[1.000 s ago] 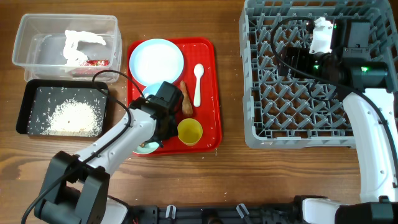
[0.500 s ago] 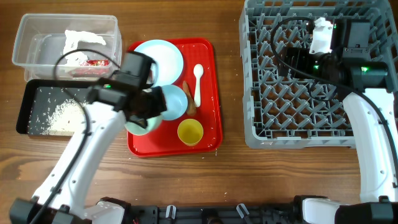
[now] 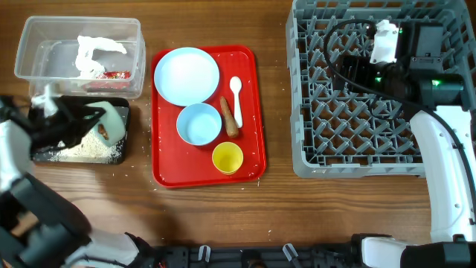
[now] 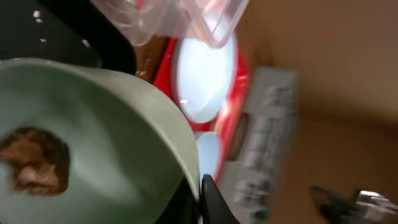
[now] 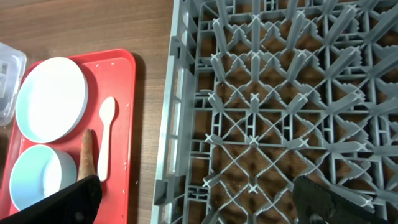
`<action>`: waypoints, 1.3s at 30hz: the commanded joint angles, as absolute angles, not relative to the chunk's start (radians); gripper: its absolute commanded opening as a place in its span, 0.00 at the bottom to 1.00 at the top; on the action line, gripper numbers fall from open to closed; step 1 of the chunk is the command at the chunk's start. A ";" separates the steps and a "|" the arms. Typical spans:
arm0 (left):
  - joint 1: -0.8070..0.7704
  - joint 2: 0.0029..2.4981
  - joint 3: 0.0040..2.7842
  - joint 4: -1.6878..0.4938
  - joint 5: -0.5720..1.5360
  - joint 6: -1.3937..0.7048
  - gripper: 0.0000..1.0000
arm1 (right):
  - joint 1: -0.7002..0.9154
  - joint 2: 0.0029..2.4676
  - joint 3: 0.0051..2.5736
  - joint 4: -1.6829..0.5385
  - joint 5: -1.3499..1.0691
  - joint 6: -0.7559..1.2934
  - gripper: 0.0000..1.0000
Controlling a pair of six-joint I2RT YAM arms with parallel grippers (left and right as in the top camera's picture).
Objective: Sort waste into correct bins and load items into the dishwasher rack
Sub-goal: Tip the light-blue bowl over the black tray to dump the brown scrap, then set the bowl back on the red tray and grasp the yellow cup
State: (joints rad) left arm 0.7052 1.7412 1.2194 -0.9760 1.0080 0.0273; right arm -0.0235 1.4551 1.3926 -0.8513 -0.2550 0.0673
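Teal bowl, apparently clamped in the left pincer, tips a brown lump over the black tray. Right of that tray, 4 dishes await racking; right pincer spread.

- I am not finding any word, brand, label or number that I can read in any of the three views.
- I am seeing print on the red snack wrapper inside the clear tub, but it is probably too small to read.
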 commanded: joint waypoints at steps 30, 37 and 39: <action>-0.254 1.381 1.003 -0.904 0.117 -0.429 0.04 | -0.027 1.467 1.414 -0.839 -0.271 0.081 0.99; -0.430 1.617 0.999 -0.893 0.076 -0.461 0.04 | -0.027 1.467 1.414 -0.839 -0.271 0.082 1.00; -0.430 1.613 0.999 -0.894 0.077 -0.461 0.17 | -0.027 1.467 1.414 -0.838 -0.271 0.081 1.00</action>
State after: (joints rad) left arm -0.4290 1.6035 1.0088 -0.8925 0.0998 -0.4404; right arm -0.0235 1.4551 1.3926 -0.8383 -0.2550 0.0673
